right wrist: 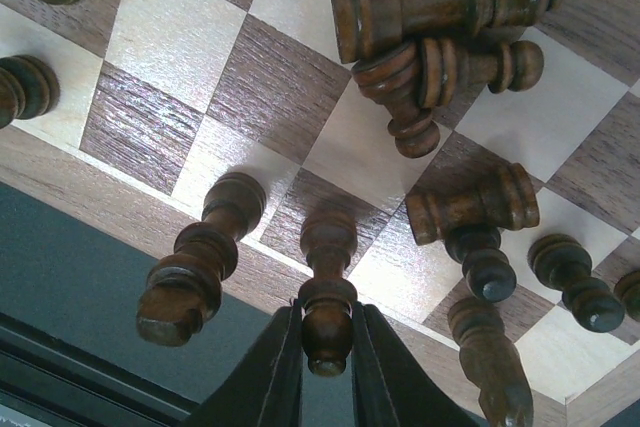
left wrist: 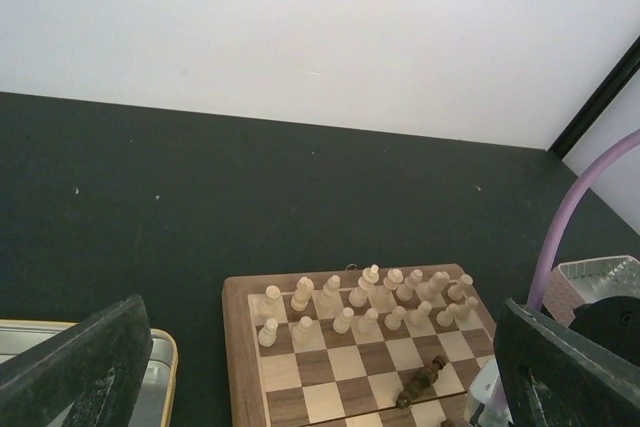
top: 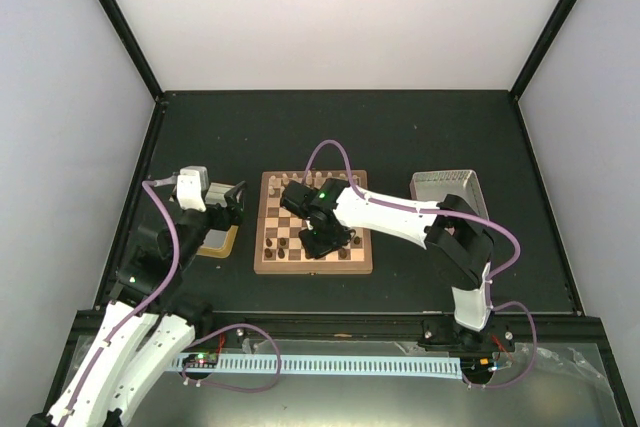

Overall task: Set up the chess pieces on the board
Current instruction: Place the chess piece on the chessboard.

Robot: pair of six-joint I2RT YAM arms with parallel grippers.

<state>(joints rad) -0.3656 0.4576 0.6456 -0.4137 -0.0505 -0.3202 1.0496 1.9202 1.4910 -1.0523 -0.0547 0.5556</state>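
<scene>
Two jaws of the right gripper [right wrist: 327,315] pinch the head of an upright dark piece [right wrist: 328,247] on the edge row of the board [right wrist: 165,32], toppled dark pieces [right wrist: 440,22] lying nearby. The left gripper [top: 237,204] hangs spread wide near the tray [left wrist: 168,349].

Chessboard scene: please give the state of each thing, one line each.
board, lying flat, partly set.
pale pieces, upright in two rows at the far side.
fallen dark pieces, lying on their sides on the squares.
left gripper, open, empty.
right gripper, jaws close around one upright dark piece; grip unclear.
</scene>
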